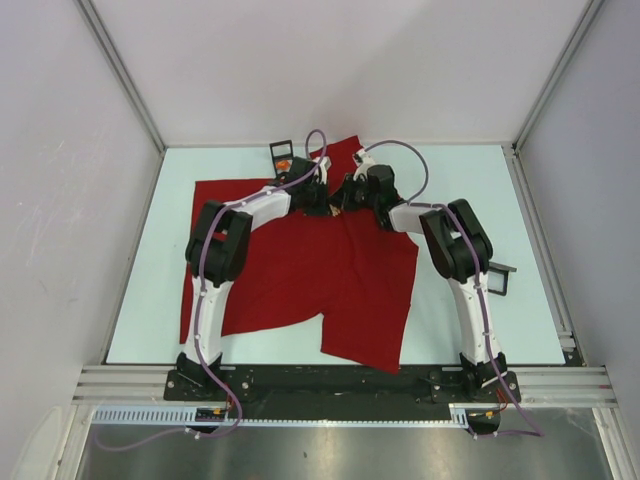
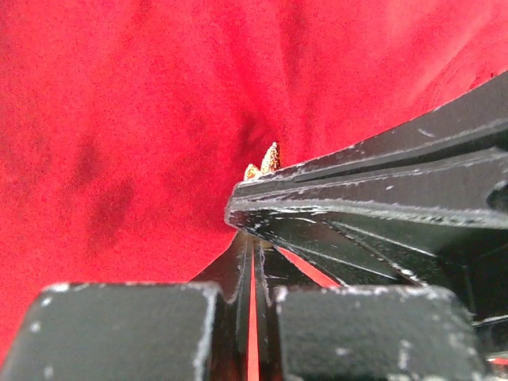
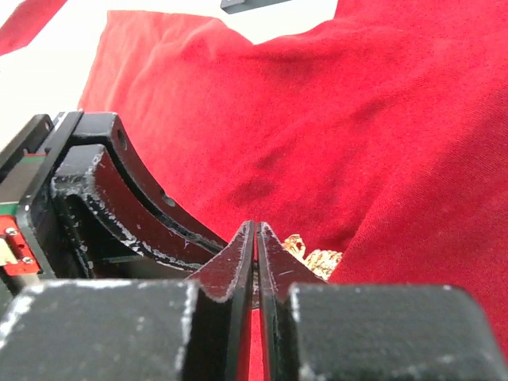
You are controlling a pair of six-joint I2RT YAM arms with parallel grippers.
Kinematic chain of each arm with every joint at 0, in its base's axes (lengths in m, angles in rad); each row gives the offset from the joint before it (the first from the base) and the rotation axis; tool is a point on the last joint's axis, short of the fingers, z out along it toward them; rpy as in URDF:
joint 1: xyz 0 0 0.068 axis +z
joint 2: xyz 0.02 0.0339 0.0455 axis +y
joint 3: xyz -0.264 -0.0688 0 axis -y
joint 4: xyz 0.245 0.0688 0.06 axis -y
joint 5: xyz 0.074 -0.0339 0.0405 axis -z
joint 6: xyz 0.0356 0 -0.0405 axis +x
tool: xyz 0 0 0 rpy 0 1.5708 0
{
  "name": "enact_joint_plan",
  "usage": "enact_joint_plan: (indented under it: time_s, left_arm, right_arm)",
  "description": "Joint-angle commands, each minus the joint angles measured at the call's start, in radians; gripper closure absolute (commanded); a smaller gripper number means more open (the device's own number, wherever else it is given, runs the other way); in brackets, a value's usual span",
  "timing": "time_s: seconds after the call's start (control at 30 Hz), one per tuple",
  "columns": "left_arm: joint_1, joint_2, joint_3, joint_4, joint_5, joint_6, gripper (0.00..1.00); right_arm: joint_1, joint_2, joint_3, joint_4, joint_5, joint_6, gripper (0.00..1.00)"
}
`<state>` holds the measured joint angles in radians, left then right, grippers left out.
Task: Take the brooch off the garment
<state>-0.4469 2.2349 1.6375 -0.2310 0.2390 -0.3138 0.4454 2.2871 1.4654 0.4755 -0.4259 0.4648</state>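
Observation:
The garment (image 1: 320, 290), a red T-shirt, lies spread on the pale table. Both grippers meet over its upper middle. The brooch, small and gold, peeks over the right gripper's black fingers (image 2: 381, 182) in the left wrist view (image 2: 266, 163). It lies just right of my right gripper's tips in the right wrist view (image 3: 313, 255). In the top view a bit of it shows between the grippers. My left gripper (image 1: 318, 198) (image 2: 252, 238) is shut on the red cloth, its tips hidden under the right fingers. My right gripper (image 1: 340, 198) (image 3: 255, 230) is shut at the brooch's left edge. The left gripper's curved fingers (image 3: 135, 198) cross on its left.
A small black frame with an orange spot (image 1: 281, 152) stands at the garment's far edge, also in the right wrist view (image 3: 254, 4). Another black piece (image 1: 497, 275) lies by the right arm. Bare table (image 1: 480, 180) lies to the right; white walls enclose the table.

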Motion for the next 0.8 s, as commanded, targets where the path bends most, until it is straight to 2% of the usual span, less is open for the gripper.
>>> enact_joint_plan:
  time_s: [0.0,0.13,0.23,0.27,0.33,0.43,0.57,0.77]
  left_arm:
    - [-0.007,-0.046,-0.031,0.085,0.013,-0.014,1.0]
    - [0.0,-0.07,-0.065,0.117,0.013,-0.036,0.96]
    - [0.013,-0.096,-0.128,0.168,0.026,-0.051,0.84]
    - [0.022,-0.104,-0.145,0.186,0.032,-0.057,0.74]
    - [0.036,-0.124,-0.192,0.255,0.06,-0.082,0.63]
    - [0.051,-0.147,-0.246,0.333,0.089,-0.108,0.57]
    - [0.076,-0.149,-0.287,0.389,0.111,-0.159,0.55]
    - [0.12,-0.107,-0.346,0.568,0.199,-0.336,0.51]
  right_arm:
    - [-0.014,0.015,-0.003,0.038,-0.046,0.098,0.89]
    - [-0.042,-0.009,-0.071,0.161,-0.065,0.182,0.83]
    - [-0.077,-0.012,-0.125,0.263,-0.099,0.276,0.8]
    - [-0.085,-0.012,-0.135,0.288,-0.112,0.299,0.78]
    - [-0.103,-0.015,-0.161,0.336,-0.12,0.337,0.78]
    - [-0.111,-0.024,-0.178,0.362,-0.126,0.35,0.76]
    - [-0.106,-0.015,-0.181,0.374,-0.113,0.365,0.73]
    - [-0.096,0.011,-0.178,0.437,-0.067,0.4,0.72]
